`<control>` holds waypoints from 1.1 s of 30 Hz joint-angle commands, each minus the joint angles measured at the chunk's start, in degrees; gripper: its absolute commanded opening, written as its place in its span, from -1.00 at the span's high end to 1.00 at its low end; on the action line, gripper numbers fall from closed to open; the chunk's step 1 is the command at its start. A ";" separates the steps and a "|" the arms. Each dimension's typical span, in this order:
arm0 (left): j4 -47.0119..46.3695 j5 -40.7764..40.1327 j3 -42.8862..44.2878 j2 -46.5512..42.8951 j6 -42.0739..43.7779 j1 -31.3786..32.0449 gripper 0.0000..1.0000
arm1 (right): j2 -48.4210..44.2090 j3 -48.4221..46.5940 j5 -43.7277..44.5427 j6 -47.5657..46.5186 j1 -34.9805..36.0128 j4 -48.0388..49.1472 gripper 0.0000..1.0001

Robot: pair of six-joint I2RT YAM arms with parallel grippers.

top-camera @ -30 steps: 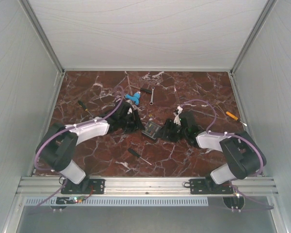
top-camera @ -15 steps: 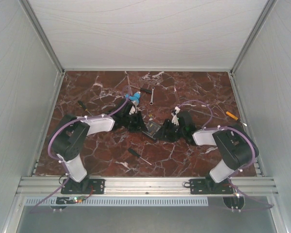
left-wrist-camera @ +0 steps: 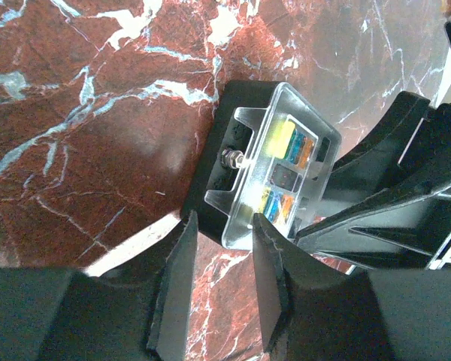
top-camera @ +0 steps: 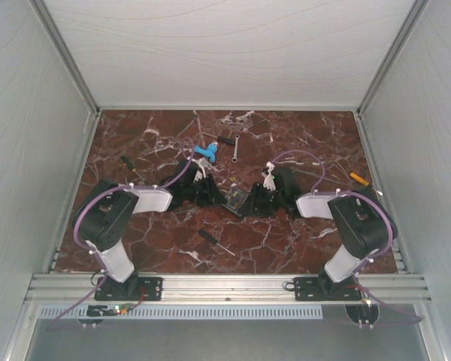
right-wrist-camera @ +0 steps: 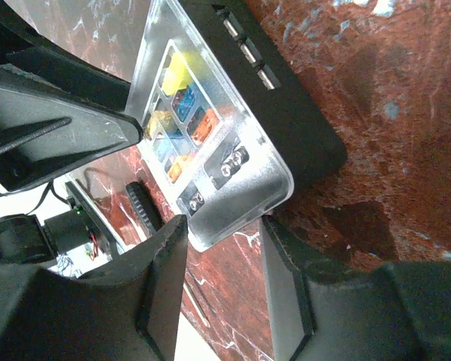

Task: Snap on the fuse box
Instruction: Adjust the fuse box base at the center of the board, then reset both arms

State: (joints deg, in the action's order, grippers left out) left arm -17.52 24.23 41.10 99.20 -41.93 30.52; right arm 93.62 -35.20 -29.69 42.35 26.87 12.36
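Note:
The fuse box (top-camera: 234,199) lies on the marble between my two grippers, a black base with a clear lid on top. In the left wrist view its lid (left-wrist-camera: 282,169) covers yellow, blue and orange fuses, and one corner reaches between my left gripper's (left-wrist-camera: 224,224) parted fingertips. In the right wrist view the lid's (right-wrist-camera: 210,128) end sits at the tips of my right gripper (right-wrist-camera: 222,229), whose jaws stand apart with marble showing between them. From above, the left gripper (top-camera: 210,194) and right gripper (top-camera: 255,203) flank the box closely.
A black-handled screwdriver (top-camera: 214,242) lies near the front. A blue plastic piece (top-camera: 205,153), a small wrench (top-camera: 235,147) and a black-handled screwdriver (top-camera: 128,165) lie behind the arms. An orange-handled tool (top-camera: 359,179) lies by the right wall.
Both arms have drawn their elbows inward and up. The grippers stay low at the two sides of the fuse box, which has barely shifted.

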 commanded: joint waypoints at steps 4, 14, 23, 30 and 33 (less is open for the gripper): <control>2.75 2.96 -6.45 3.32 -4.70 5.20 0.52 | 5.87 -1.82 14.14 -8.77 1.28 -13.85 0.26; 3.49 -0.55 -13.52 -10.07 -9.37 7.11 0.54 | -2.39 -4.47 14.45 -15.16 7.04 -16.74 0.18; 16.42 -14.36 -11.77 -27.40 -7.46 3.95 -0.19 | -17.02 -4.53 24.45 -18.46 4.32 -22.08 -0.20; 21.92 -31.03 -9.94 -36.53 -3.01 -4.88 -0.78 | -27.85 -1.71 42.48 -17.70 -5.87 -17.79 -0.63; 21.58 -39.00 -10.61 -39.64 -1.82 -9.87 -0.98 | -30.03 1.52 53.26 -18.36 -7.90 -11.87 -0.74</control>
State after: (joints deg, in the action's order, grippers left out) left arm 2.46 -1.48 28.93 63.07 -46.65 25.47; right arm 66.35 -37.39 6.24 24.93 20.93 -6.35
